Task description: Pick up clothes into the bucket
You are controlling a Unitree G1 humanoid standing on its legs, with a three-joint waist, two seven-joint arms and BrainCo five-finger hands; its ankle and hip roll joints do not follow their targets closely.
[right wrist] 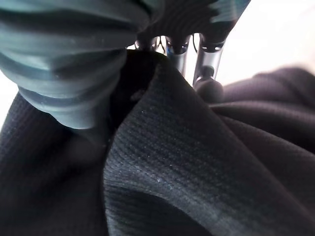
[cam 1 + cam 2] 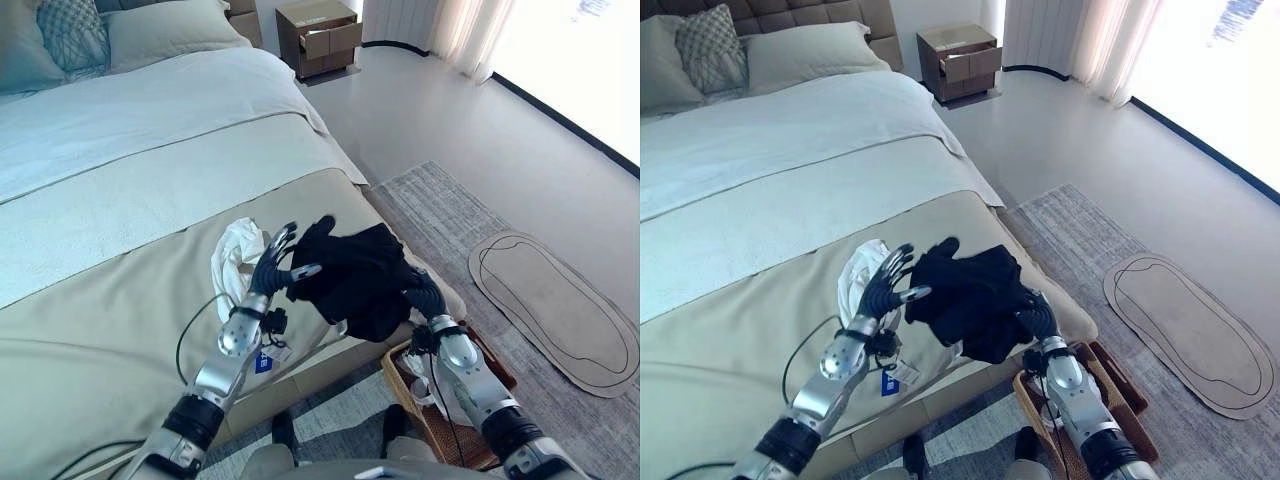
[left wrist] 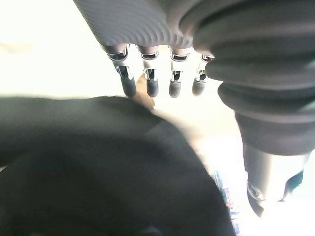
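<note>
the black garment (image 2: 362, 277) was a dark, soft, bunched-up piece of clothing with a fine ribbed weave. it hung between the two hands at the foot corner of the bed (image 2: 110, 300), above the bed's edge and partly over the woven basket (image 2: 405, 378) on the floor. the right hand (image 2: 424, 292) was at its right side with cloth wrapped round the fingers, so it was gripping the garment. the left hand (image 2: 270, 264) was at its left side with fingers straight and spread, their dark tips by the cloth.

most of the right hand's fingers were buried in the folds. the lower part of the basket was cut off by the right arm, and something pale lay inside it that i could not make out.

a white garment (image 2: 236, 256) lay crumpled on the bed just behind the left hand. the bed had a tan cover, a pale sheet and pillows (image 2: 160, 30) at the far end. a grey rug (image 2: 480, 250) lay on the floor with an oval mat (image 2: 560, 310) on it. a wooden nightstand (image 2: 318, 38) stood by the wall, its drawer partly out, near light curtains (image 2: 465, 35).
</note>
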